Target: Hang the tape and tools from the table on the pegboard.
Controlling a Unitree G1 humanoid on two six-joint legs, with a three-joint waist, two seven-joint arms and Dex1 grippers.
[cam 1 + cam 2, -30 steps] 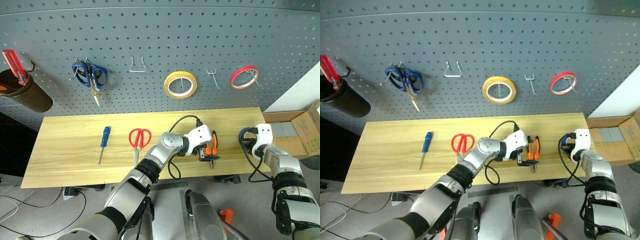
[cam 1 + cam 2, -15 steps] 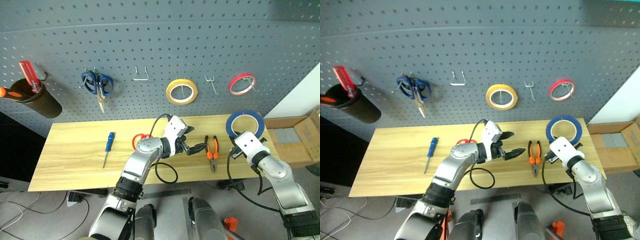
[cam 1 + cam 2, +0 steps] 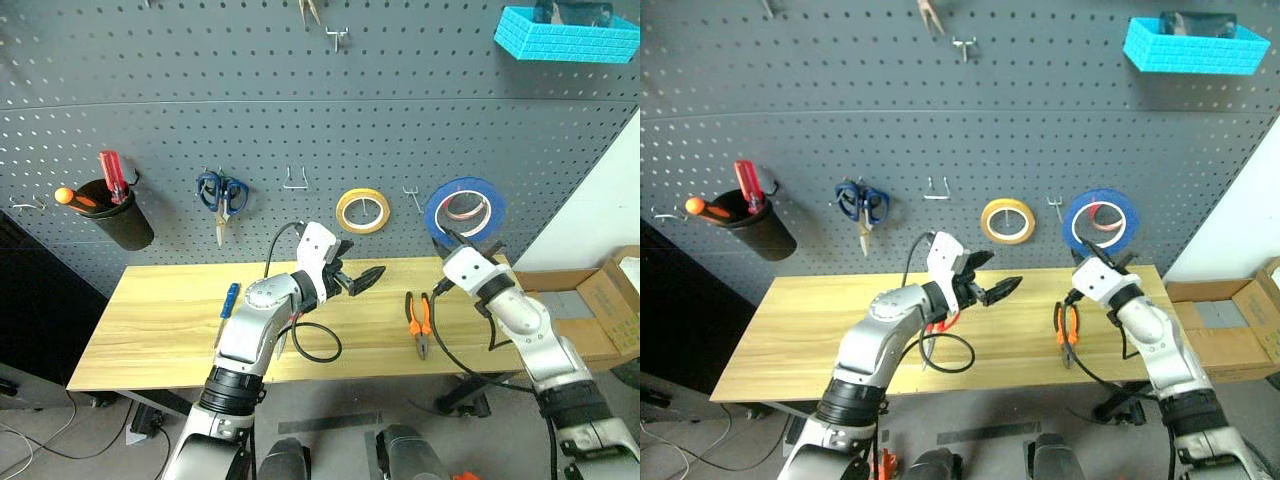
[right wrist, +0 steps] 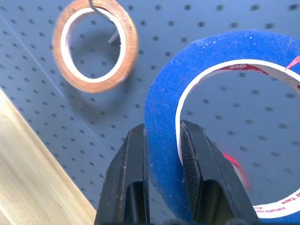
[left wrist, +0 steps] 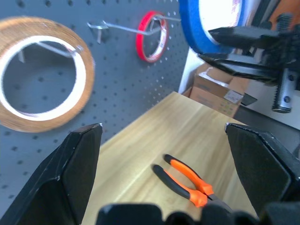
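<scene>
White wall (image 3: 600,210) at right, grey floor (image 3: 120,440), cardboard box (image 3: 610,310) beside

A yellow tape roll (image 3: 363,210), a red tape roll (image 5: 151,37), blue-handled scissors (image 3: 221,193), a black cup (image 3: 120,217) with screwdrivers, a turquoise bin (image 3: 566,36) above, and a cardboard box (image 3: 605,310).

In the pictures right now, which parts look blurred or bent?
Left wrist view: the yellow tape roll hanging close to the camera is soft, while the orange-handled pliers on the wooden table look sharper. Left eye view: the dark grey pegboard's hole rows curve, a lens distortion.
</scene>
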